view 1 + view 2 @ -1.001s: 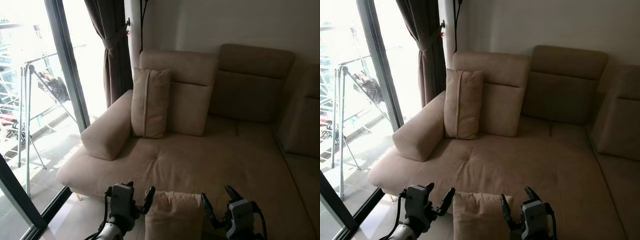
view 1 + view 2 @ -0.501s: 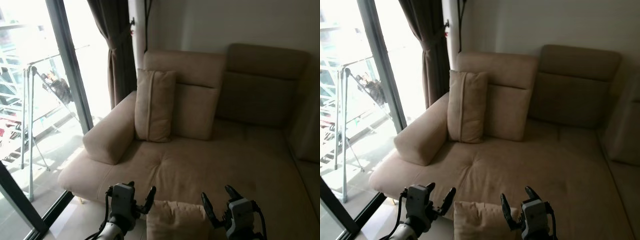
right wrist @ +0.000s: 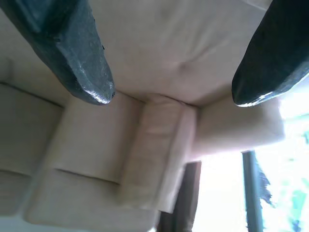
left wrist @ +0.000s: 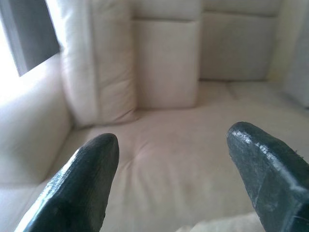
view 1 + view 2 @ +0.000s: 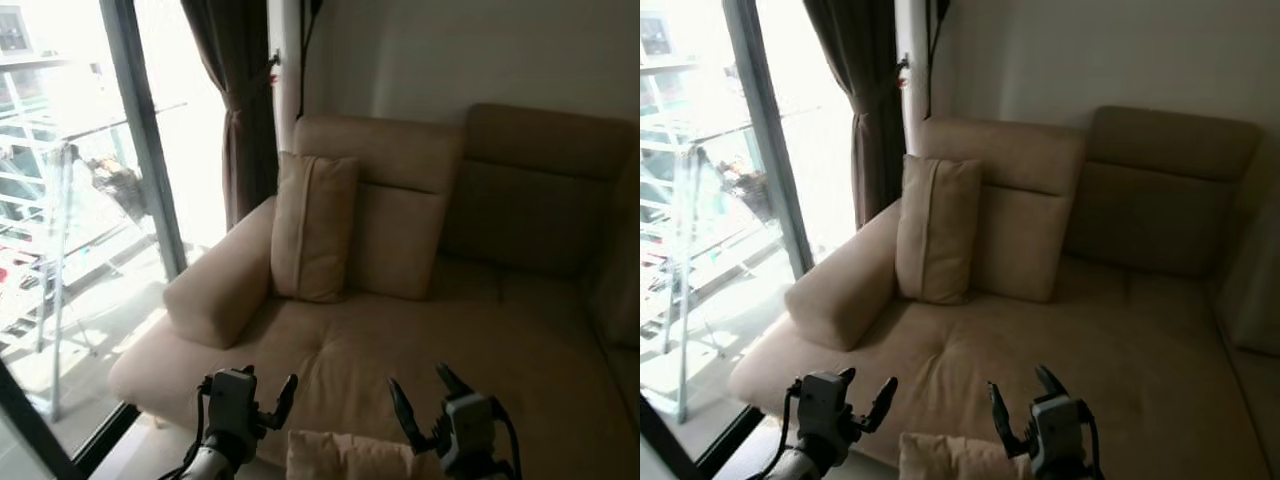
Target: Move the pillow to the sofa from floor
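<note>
Now the pillow sits lower in view between two open grippers

Now the sofa [image 5: 400, 350] takes most of what I see: a wide beige seat with tall back cushions, and a second cushion [image 5: 312, 228] standing upright at the back left corner, against the armrest [image 5: 215, 285]. Compared with a second ago the whole view has shifted, so the robot's head has moved, not the furniture. The pillow [image 5: 355, 455] now shows less of itself; it sits low in front of the seat, between the two grippers. I judge it is still on the floor, not yet picked up. The left gripper [image 5: 270, 398] stands just beside the pillow with fingers spread apart and holding nothing. The right gripper [image 5: 420, 400] is also wide open and empty, its fingers [image 3: 82, 53] pointing toward the seat.
</note>
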### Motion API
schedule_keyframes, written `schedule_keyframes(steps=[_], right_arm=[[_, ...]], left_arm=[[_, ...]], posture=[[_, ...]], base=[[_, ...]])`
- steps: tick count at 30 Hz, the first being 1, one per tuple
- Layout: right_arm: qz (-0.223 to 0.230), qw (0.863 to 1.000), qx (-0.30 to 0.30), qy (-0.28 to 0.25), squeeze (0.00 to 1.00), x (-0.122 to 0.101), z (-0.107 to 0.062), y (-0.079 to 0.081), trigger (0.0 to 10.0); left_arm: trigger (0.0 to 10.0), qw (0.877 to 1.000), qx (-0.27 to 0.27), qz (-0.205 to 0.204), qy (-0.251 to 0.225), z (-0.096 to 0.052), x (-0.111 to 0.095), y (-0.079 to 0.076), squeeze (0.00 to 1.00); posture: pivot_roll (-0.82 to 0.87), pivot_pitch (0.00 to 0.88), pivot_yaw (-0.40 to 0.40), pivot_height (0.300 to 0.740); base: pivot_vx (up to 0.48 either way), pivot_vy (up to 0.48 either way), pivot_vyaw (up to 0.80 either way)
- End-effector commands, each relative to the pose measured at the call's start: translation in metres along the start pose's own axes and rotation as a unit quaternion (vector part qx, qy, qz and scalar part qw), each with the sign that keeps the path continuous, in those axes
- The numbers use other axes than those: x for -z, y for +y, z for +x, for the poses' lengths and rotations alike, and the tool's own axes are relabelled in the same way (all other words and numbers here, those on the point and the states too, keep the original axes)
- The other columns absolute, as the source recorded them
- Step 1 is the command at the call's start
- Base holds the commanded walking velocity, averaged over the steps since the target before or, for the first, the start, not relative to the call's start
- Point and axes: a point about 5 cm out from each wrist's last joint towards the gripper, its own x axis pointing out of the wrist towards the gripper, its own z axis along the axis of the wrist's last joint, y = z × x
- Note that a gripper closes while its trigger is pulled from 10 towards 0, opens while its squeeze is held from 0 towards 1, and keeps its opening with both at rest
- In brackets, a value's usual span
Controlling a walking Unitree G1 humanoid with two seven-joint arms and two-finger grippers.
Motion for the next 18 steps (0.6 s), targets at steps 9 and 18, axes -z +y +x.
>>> schedule_keyframes(steps=[9,18], right_arm=[[0.002,1.000,0.000,0.013,0.00,0.002,0.003,0.002,10.0],[0.026,0.991,-0.002,0.132,0.00,0.032,0.010,0.002,10.0]], left_arm=[[10.0,1.000,0.010,0.015,0.018,-0.003,0.006,-0.001,0.00],[10.0,0.994,0.059,0.066,0.069,0.004,0.014,0.001,0.00]], posture=[[0.12,0.000,-0.005,0.740],[0.12,0.000,-0.004,0.740]], base=[[0.000,0.000,0.00],[0.000,0.000,0.00]])
